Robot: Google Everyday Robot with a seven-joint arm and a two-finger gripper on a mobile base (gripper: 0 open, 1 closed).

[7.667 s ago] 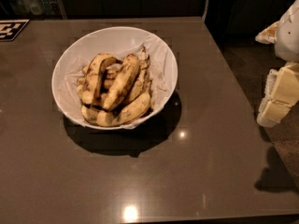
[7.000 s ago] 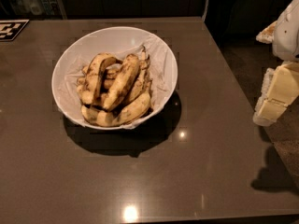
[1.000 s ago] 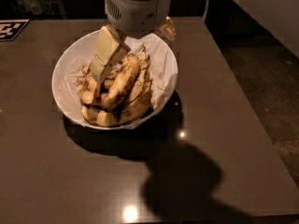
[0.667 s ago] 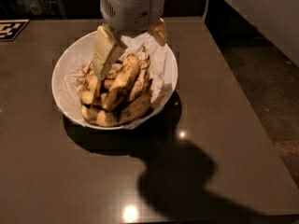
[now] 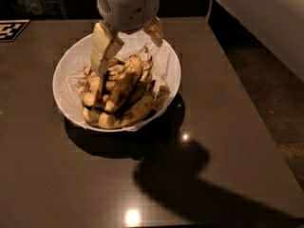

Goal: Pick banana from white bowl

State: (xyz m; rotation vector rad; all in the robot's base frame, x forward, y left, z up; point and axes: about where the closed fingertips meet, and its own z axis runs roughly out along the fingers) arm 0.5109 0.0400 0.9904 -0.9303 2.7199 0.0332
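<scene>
The white bowl [image 5: 71, 65] stands on the dark table, lined with crumpled white paper and holding several spotted bananas. The long, thick, nearly straight banana [image 5: 124, 82] lies diagonally on top of the pile. My gripper [image 5: 128, 44] hangs over the bowl's far side, open. Its left finger [image 5: 104, 49] reaches down to the left end of the pile, and its right finger [image 5: 154, 31] stays higher above the paper. Nothing is between the fingers.
The dark brown table [image 5: 57, 175] reaches to the right edge, with floor beyond. A black-and-white marker tag [image 5: 10, 30] lies at the far left. The arm's shadow falls on the table in front of the bowl.
Since the earliest frames the arm has swung from the right edge to above the bowl. In the last second the gripper has shifted slightly left over the bananas.
</scene>
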